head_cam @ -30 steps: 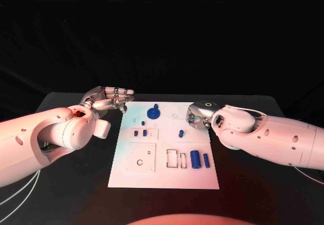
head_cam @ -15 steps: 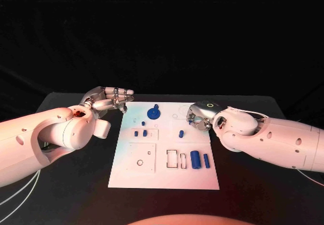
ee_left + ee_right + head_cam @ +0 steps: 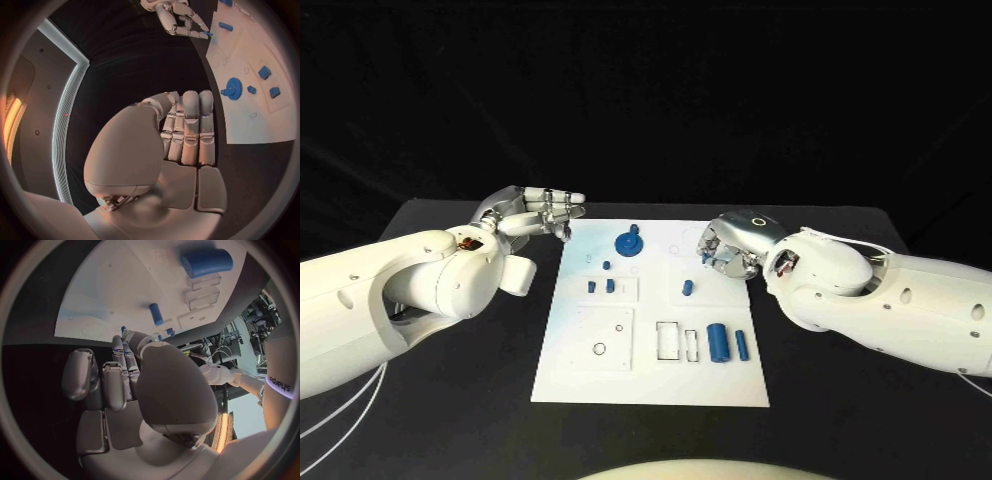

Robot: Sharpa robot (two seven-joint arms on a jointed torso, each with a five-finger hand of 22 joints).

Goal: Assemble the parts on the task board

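Note:
The white task board (image 3: 625, 375) lies mid-table. On it are a blue gear (image 3: 630, 242), two short pegs (image 3: 600, 286), a slim peg (image 3: 687, 287), a thick cylinder (image 3: 717, 341) and a thin rod (image 3: 740, 343). My right hand (image 3: 730, 246) hovers over the board's far right part; its fingertips (image 3: 199, 26) seem to pinch a small blue part (image 3: 206, 34). My left hand (image 3: 531, 212) sits off the board's far left corner, fingers held out mostly straight, holding nothing. The left wrist view shows the gear (image 3: 233, 93); the right wrist view shows the cylinder (image 3: 206, 262) and slim peg (image 3: 156, 314).
The black table (image 3: 459, 400) runs out on both sides of the board. Rectangular slots (image 3: 678, 340) and a panel with a small ring hole (image 3: 599, 347) mark the board's near half. Both forearms flank the board.
My right arm has shifted a little to the right and turned, with the hand staying over the board's far right part. The left hand has not moved.

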